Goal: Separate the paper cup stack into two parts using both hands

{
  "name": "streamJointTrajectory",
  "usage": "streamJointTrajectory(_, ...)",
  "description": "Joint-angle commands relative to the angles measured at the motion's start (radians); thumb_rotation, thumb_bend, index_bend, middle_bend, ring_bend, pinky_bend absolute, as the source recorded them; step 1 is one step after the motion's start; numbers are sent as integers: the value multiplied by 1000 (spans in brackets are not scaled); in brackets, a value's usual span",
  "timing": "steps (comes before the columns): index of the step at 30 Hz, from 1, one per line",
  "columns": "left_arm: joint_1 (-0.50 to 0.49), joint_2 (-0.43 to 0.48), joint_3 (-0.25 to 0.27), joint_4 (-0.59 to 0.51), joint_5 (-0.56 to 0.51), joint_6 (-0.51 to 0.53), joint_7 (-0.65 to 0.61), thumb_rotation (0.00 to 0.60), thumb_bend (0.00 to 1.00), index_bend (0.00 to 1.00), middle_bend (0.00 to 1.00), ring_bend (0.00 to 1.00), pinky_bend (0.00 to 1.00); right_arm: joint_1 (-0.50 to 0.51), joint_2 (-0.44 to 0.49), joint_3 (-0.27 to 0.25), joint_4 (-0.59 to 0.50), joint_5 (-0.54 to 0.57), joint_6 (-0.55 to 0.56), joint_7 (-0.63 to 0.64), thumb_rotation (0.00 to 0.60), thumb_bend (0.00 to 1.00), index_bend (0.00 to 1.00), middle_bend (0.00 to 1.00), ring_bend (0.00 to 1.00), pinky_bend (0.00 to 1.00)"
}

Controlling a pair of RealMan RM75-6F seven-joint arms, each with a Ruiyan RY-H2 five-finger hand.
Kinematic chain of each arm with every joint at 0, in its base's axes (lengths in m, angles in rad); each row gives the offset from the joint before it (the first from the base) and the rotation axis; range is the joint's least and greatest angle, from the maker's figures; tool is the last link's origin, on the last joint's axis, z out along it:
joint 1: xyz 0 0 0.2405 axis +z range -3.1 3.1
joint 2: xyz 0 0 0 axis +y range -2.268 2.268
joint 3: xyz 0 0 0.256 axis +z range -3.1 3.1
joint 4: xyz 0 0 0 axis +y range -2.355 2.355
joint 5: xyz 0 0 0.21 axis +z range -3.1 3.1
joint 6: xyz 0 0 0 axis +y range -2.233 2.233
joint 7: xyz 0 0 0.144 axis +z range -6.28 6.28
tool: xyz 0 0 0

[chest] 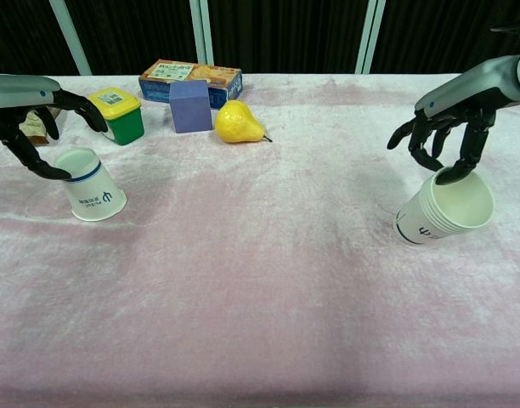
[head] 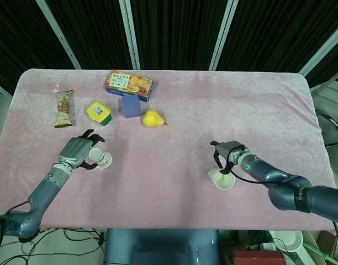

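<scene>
A single white paper cup [chest: 92,185] stands upside down and tilted on the pink cloth at the left, also seen from the head as the cup [head: 103,160]. My left hand [chest: 26,102] [head: 78,150] hovers over it with fingers spread; its thumb tip lies close by the cup's base, and I cannot tell whether they touch. At the right the remaining cup stack [chest: 443,211] [head: 222,178] lies tilted with its mouth toward the chest camera. My right hand [chest: 451,136] [head: 227,154] arches above it, one fingertip at the upper rim, nothing gripped.
Along the back left are a cracker box [head: 129,84], a purple cube [head: 131,107], a yellow pear [head: 152,118], a green tub with a yellow lid [head: 99,112] and a snack bar [head: 63,108]. The cloth-covered table [head: 174,210] runs on a good way in front of both cups.
</scene>
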Motion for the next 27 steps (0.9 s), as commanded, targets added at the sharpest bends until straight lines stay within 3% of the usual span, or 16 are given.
streamJointTrajectory(1, 1, 2, -2, -2, 1, -2, -5, 600, 210, 220, 178, 0, 278, 1, -1, -3, -2, 5, 3, -5, 600, 203, 57, 0, 110, 178)
streamJointTrajectory(8, -1, 10, -11, -14, 9, -12, -18, 600, 211, 221, 178, 0, 263, 5, -3, -6, -9, 21, 20, -19, 600, 146, 7, 0, 110, 178)
streamJointTrajectory(15, -1, 30, -21, -29, 9, -10, -24, 600, 210, 221, 176, 0, 251, -29, 12, 25, -33, 12, 89, -12, 600, 123, 0, 0, 112, 178)
streamJointTrajectory(22, 23, 106, -28, -111, 59, 57, -7, 600, 214, 221, 176, 0, 225, -203, 174, 94, -180, -144, 292, 75, 600, 119, 0, 0, 111, 178)
streamJointTrajectory(25, 57, 140, -33, -173, 111, 131, -19, 600, 215, 221, 176, 0, 225, -312, 228, 97, -215, -243, 444, 100, 600, 119, 0, 0, 110, 178)
streamJointTrajectory(27, 98, 173, -25, -225, 169, 207, -20, 600, 215, 220, 176, 0, 225, -423, 244, 87, -218, -326, 625, 89, 600, 119, 0, 0, 110, 178)
